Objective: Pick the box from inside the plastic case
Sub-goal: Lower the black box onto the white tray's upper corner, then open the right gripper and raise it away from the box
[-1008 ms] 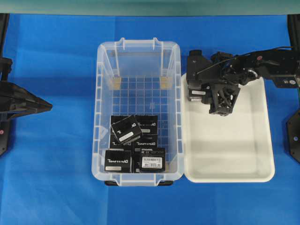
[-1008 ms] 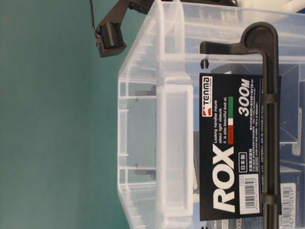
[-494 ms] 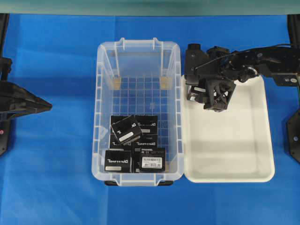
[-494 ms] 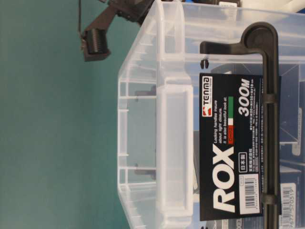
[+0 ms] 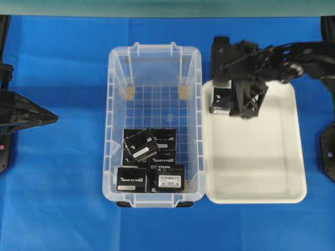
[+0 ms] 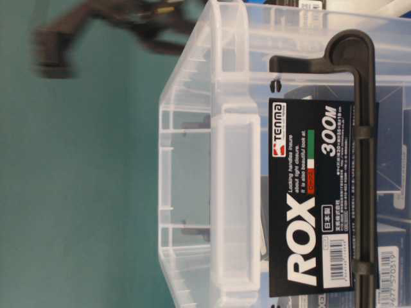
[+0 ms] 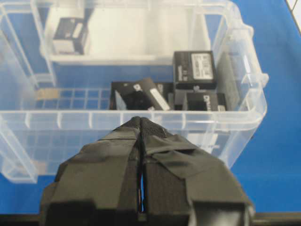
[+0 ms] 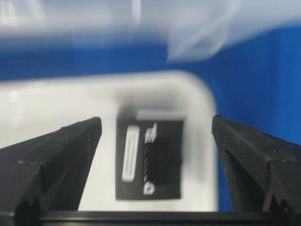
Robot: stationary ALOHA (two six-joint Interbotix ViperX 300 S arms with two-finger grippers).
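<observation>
the right gripper (image 5: 230, 83) hovers over the far left corner of the white tray (image 5: 261, 172), its fingers (image 8: 56, 155) spread wide with nothing between them. directly under it, one black box (image 5: 220, 101) lies flat on the tray floor in that corner, white sticker label up, free of both fingers; the right wrist view shows it blurred, lying between the two parted fingers but below them.

the clear plastic case (image 5: 155, 57) stands just left of the tray, its long side against the tray's rim. at least six more black boxes (image 5: 149, 167) are piled at the near end of its gridded bottom, one of them tilted on top of the others; the far end of the case holds none.

the left gripper (image 7: 141, 136) waits well apart at the left edge of the blue tablecloth (image 5: 57, 183), outside the case, its taped fingers pressed together on nothing, pointing toward the case wall.

the table-level view shows the case's end wall with a black "rox 300m" label (image 6: 314, 199) and a motion-blurred part of the right arm above it.
</observation>
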